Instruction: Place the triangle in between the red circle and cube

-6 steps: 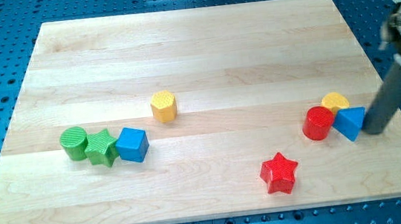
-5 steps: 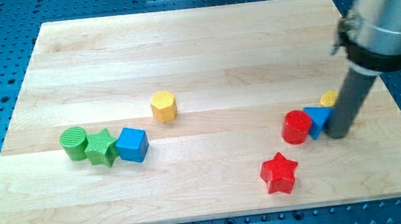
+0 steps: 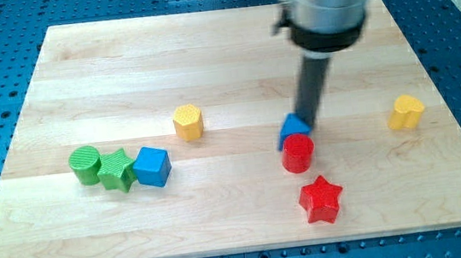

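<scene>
My tip touching the blue triangle from the view's top right, triangle against the red circle, blue cube far left, no gripper fitted.

You get bright, even light from above; blocks cast only faint, soft shadows on the board. Everything looks sharp, without glare.

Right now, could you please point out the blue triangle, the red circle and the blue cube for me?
blue triangle [image 3: 292, 127]: camera view, its top face.
red circle [image 3: 298, 148]: camera view, its round top.
blue cube [image 3: 152, 163]: camera view, its top face.
</scene>
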Motion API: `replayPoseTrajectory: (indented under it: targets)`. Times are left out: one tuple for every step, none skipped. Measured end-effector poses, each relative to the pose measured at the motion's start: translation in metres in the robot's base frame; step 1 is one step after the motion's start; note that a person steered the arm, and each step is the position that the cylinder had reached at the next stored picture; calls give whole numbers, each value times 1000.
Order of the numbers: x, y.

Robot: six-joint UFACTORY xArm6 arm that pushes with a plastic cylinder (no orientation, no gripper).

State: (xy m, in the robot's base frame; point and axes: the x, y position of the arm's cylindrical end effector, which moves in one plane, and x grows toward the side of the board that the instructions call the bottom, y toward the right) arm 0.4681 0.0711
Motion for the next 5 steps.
replayPoseTrajectory:
  targets:
    - [-2,70]
    - [3,61]
    - [13,7]
    - [24,-40]
    - [26,-92]
